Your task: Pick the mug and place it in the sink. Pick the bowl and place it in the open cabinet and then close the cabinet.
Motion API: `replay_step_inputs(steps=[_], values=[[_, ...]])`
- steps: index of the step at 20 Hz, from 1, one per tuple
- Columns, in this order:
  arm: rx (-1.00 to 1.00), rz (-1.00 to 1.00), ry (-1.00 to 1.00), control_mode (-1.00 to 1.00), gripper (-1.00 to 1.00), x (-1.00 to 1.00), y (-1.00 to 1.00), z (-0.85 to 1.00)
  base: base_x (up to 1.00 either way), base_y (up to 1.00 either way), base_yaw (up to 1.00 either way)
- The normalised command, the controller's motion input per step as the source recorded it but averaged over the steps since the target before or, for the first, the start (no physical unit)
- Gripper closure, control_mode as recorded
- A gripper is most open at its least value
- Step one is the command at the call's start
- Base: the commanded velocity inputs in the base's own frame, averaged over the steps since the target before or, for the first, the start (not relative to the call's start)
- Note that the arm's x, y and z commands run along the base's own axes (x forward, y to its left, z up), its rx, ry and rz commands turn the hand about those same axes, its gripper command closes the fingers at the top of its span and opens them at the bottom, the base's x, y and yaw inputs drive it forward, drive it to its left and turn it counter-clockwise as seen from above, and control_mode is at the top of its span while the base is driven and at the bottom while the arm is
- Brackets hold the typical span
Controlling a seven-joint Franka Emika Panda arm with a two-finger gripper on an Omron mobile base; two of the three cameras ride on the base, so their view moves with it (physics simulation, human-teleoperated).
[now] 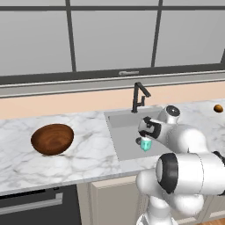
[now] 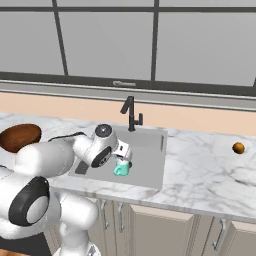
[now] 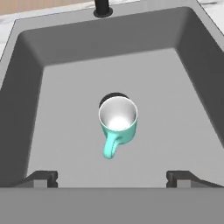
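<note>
step: mug (image 3: 118, 118) sits in sink (image 3: 183, 105) at frame centre, we see claw (image 3: 112, 178) released | next: fetch wooden bowl (image 1: 52, 139), left of frame

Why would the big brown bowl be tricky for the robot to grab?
The bowl looks wide beside the open gripper, so it would probably be pinched by its rim. Its rounded bottom might rock if nudged. It looks wooden, so probably stiff and not fragile.

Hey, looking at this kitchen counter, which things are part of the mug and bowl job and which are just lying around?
Part of the job:
mug, upright in the sink
wooden bowl on the marble counter

Just lying about:
small brown-orange round object
black faucet
</note>
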Motion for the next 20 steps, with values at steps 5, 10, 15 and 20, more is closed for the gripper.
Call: replay_step_inputs(steps=[5,10,15,20], values=[[0.0,0.0,0.09,-1.0,-1.0,-0.49,0.0,1.0,0.0,0.0,0.0],[0.0,0.0,-0.04,-1.0,-1.0,-0.83,0.0,0.43,0.0,0.0,0.0],[-0.04,0.0,-0.04,-1.0,-1.0,-0.38,0.36,0.34,0.0,0.0,0.0],[0.0,0.0,0.15,-1.0,-1.0,0.0,0.74,0.54,0.0,0.0,0.0]])
